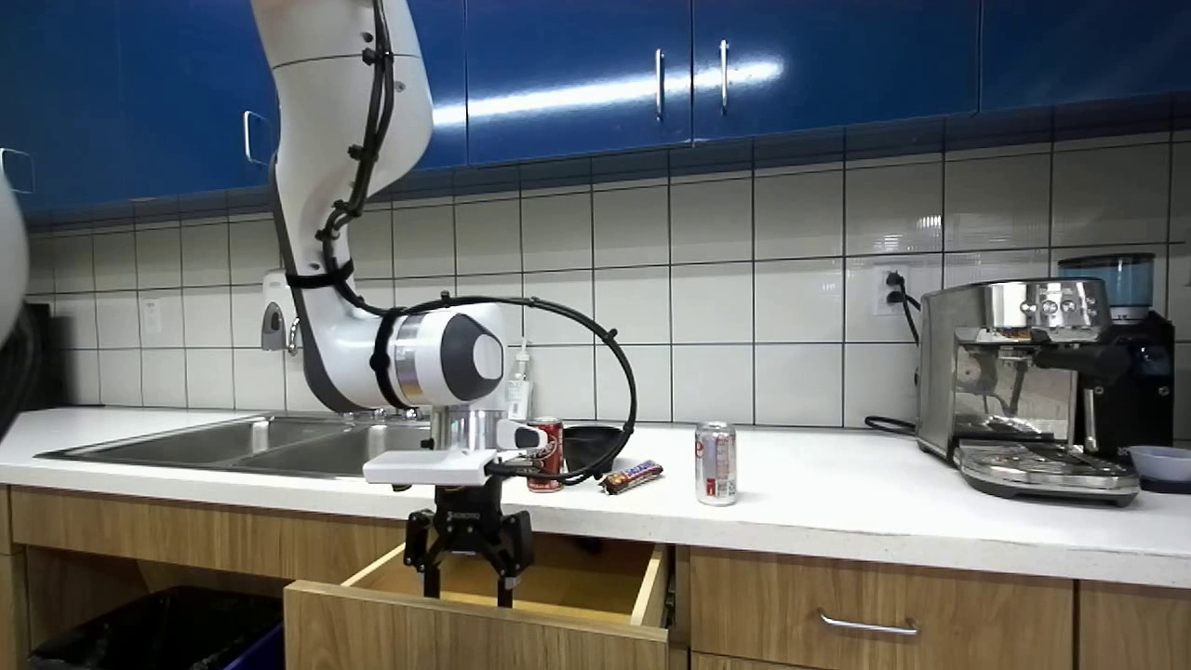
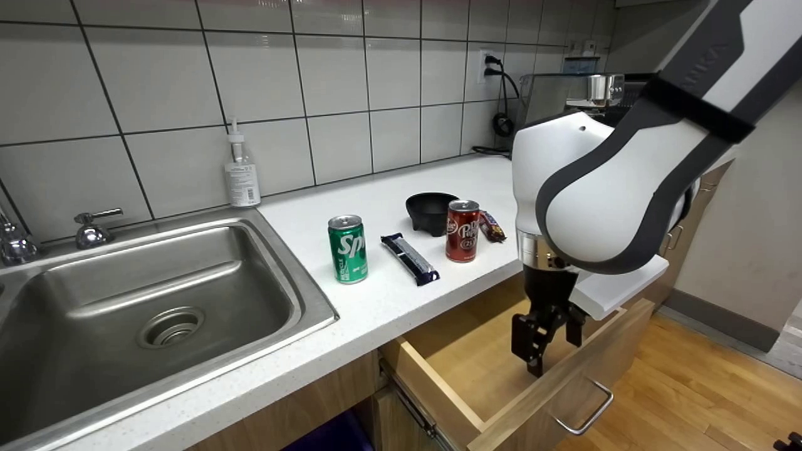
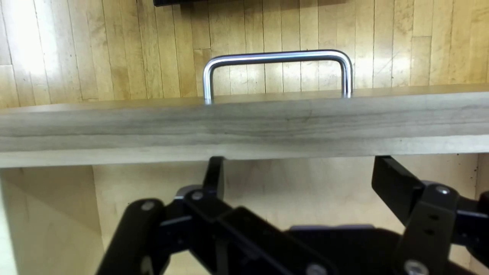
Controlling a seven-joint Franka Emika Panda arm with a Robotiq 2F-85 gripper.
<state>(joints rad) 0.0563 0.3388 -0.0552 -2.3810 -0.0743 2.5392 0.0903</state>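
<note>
My black gripper (image 1: 468, 592) hangs pointing down into the pulled-out wooden drawer (image 2: 470, 332), its jaws wide apart with nothing between them. In the wrist view the fingertips of the gripper (image 3: 300, 158) meet the inner edge of the drawer front (image 3: 244, 126); whether they touch it I cannot tell. Beyond that panel the metal handle (image 3: 279, 57) sticks out over the floor. An exterior view shows the same handle (image 2: 586, 413) low on the outer face. The part of the drawer floor in sight is bare wood.
On the counter above stand a red can (image 2: 462, 232), a green can (image 2: 348, 250), a silver can (image 1: 715, 463) and a black bowl (image 2: 429, 210). Wrapped bars (image 2: 410, 259) lie among them. A sink (image 2: 156, 313) and a coffee machine (image 1: 1023, 372) flank this stretch.
</note>
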